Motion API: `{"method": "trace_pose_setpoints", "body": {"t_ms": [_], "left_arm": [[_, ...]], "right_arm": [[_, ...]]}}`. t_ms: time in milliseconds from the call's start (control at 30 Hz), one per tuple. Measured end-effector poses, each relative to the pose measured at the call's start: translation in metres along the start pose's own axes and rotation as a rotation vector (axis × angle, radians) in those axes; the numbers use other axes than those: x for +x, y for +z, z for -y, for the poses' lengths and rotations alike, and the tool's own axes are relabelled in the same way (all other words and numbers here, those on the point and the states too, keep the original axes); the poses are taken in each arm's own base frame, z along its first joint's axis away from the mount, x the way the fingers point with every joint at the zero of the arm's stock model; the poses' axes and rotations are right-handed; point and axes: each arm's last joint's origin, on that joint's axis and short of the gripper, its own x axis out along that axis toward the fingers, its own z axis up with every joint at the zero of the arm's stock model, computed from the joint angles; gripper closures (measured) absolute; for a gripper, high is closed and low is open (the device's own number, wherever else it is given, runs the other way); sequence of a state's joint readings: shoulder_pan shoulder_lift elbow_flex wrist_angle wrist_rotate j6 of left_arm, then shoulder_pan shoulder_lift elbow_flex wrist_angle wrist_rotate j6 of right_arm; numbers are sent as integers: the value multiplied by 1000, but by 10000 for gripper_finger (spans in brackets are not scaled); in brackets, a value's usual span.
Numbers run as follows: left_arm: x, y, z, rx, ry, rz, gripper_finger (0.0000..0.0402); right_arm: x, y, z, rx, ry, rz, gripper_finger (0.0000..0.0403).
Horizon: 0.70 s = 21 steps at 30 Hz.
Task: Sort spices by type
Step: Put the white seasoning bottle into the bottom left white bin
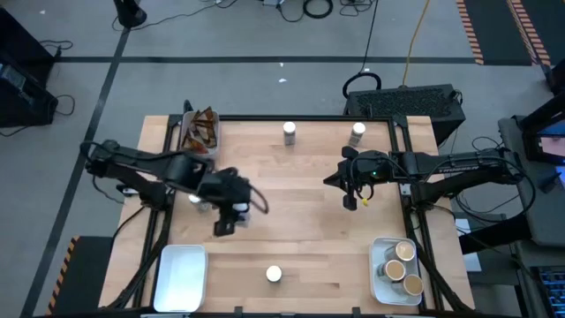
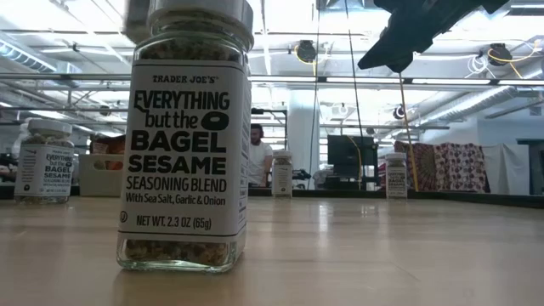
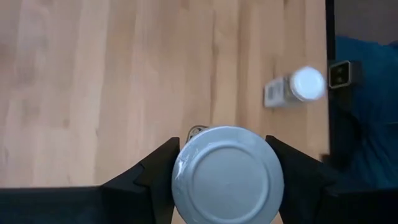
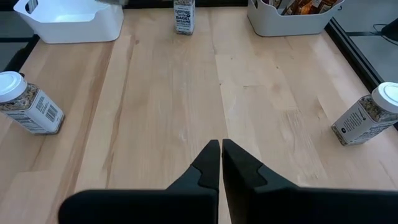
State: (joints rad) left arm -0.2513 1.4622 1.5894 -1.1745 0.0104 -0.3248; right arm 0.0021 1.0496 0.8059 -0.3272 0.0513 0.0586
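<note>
The wooden table (image 1: 300, 203) carries an empty white tray (image 1: 181, 278) at its near-left corner, and beside that tray the left gripper (image 3: 227, 171) has its fingers closed halfway around a white-lidded seasoning jar (image 3: 227, 174). The right gripper (image 4: 221, 163) hangs fully closed and empty over mid-table. I reckon the smooth jar could slip or tip if the hold is off-centre.

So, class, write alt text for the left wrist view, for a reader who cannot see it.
The left gripper has its two dark fingers on either side of a white-lidded jar, seen from straight above. Below lies the pale wooden table, with a second white-lidded jar standing farther off near its dark edge.
</note>
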Motion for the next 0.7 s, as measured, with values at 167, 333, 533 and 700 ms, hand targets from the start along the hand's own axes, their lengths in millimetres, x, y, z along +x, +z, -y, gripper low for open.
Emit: {"method": "trace_pose_setpoints", "body": {"t_ms": [167, 333, 533, 700], "left_arm": [[-14, -26, 25, -77, 26, -57, 196], [-10, -55, 44, -175, 61, -168, 196], [5, -86, 64, -217, 109, -263, 196], [16, -112, 77, -242, 146, -332, 196]], "right_arm": [[0, 0, 0, 6, 0, 1, 403], [0, 0, 0, 8, 0, 4, 403], [0, 1, 0, 9, 0, 8, 403], [0, 1, 0, 8, 1, 8, 403]]}}
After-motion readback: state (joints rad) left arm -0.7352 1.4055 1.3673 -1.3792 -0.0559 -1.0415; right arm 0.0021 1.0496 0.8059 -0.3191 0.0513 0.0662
